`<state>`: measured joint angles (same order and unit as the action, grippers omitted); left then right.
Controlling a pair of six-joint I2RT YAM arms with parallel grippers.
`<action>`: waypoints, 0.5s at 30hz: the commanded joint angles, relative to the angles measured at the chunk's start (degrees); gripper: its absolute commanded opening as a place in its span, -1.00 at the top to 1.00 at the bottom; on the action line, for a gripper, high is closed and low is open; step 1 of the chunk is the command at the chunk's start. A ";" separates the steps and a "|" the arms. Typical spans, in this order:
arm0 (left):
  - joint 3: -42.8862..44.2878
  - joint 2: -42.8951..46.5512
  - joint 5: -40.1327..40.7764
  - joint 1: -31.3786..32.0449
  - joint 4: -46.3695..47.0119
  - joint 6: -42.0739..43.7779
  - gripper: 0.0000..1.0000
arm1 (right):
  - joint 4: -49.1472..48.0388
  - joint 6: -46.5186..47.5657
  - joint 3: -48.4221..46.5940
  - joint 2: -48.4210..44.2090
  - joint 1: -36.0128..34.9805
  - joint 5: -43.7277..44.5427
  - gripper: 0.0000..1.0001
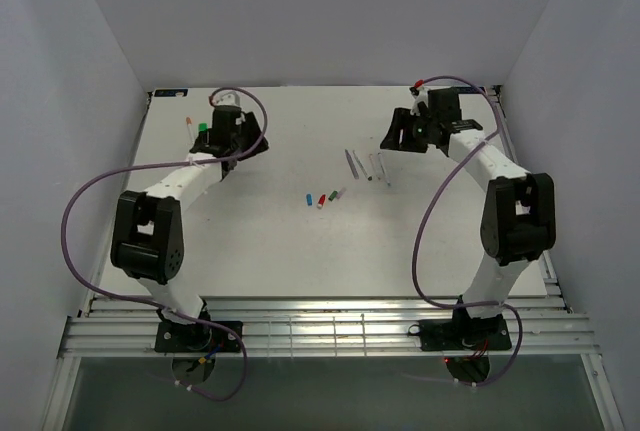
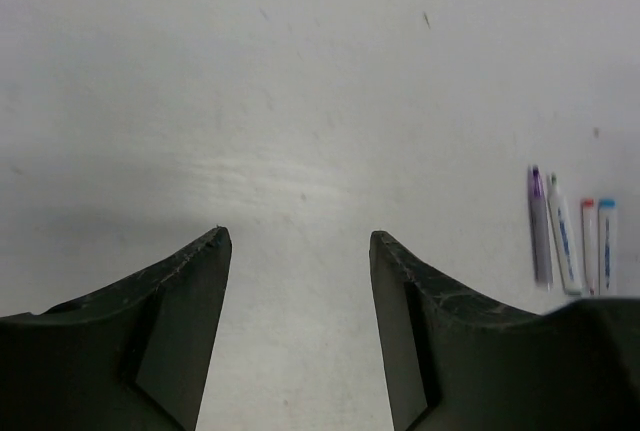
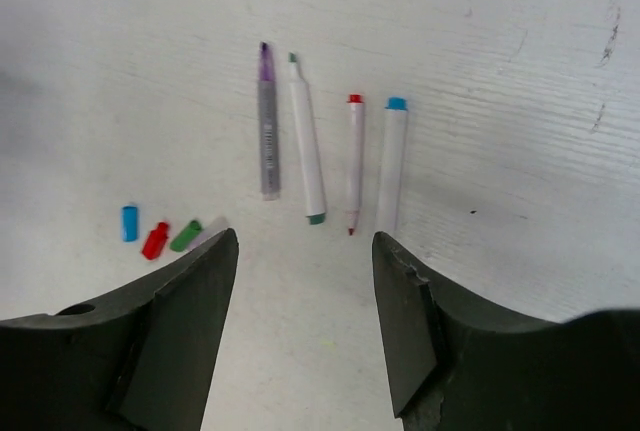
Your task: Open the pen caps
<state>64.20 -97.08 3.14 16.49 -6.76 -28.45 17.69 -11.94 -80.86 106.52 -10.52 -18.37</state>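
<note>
Gaping wide over the table [image 2: 320, 71], my left pincer [image 2: 300, 236] and right pincer [image 3: 305, 236] are gripping nothing; print on the grey pen [image 3: 268, 141] is showing too blurred to read.

Looked like a robotics lab cell: plain white walls [image 1: 90, 31] boxed in a white table [image 1: 280, 261], left arm [image 1: 150, 236] and right arm [image 1: 515, 216] bolted to aluminium rails [image 1: 330, 336], purple cables [image 1: 65, 221] looped loose.

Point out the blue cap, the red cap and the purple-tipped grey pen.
blue cap [image 3: 129, 222], right wrist view, its middle.
red cap [image 3: 155, 240], right wrist view, its middle.
purple-tipped grey pen [image 3: 268, 136], right wrist view, mid barrel.
</note>
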 commanded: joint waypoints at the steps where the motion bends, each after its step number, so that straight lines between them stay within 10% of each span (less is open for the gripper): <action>1: 6.79 -0.72 4.07 -7.06 -5.01 1.28 -0.36 | -6.24 -4.74 4.64 -7.71 -0.64 -4.20 -0.25; 15: 32.63 -23.32 12.68 -14.11 -0.87 14.82 -0.16 | -14.96 -5.19 13.00 -9.93 -3.98 -9.31 -0.24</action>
<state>91.13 -117.58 13.50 4.21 -6.15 -17.72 7.20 -16.73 -70.00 97.93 -14.74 -25.67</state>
